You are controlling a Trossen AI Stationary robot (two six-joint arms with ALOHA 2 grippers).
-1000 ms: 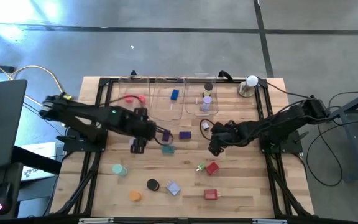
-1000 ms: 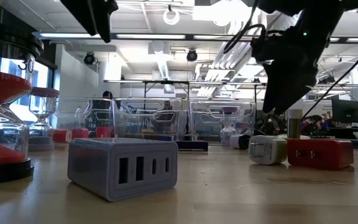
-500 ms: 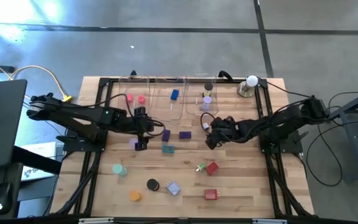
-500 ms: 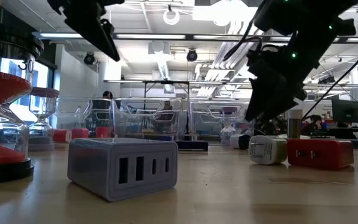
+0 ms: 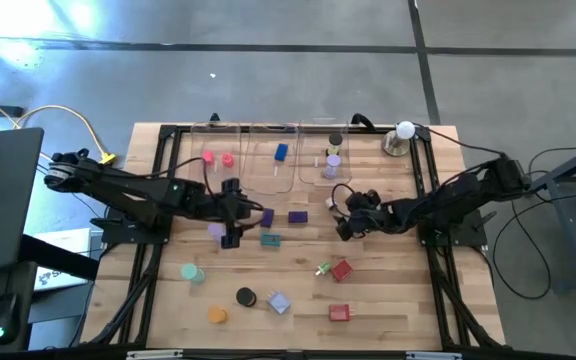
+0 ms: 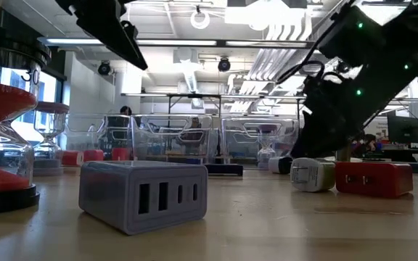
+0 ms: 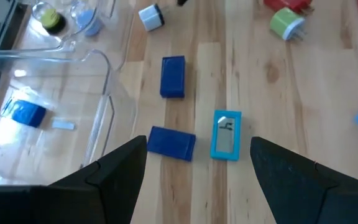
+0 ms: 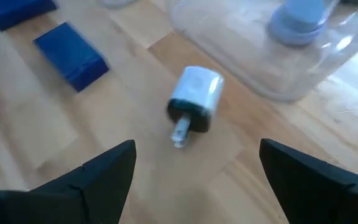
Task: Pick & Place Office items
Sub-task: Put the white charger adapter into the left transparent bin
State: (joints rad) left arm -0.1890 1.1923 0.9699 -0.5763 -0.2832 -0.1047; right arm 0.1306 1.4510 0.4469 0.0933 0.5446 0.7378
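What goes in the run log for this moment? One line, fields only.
left tool: open, above teal rectangular block | right tool: open, above small white plug adapter | held: nothing

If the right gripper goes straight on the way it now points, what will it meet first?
Most likely the small white plug lying on the wooden table, right ahead of the open right gripper. The clear tray lies farther on.

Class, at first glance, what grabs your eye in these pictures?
Two dark arms meet mid-table: the left gripper hangs open over purple and teal blocks, the right gripper open over a small white plug. Behind them stand three clear trays, and coloured pieces dot the near table.
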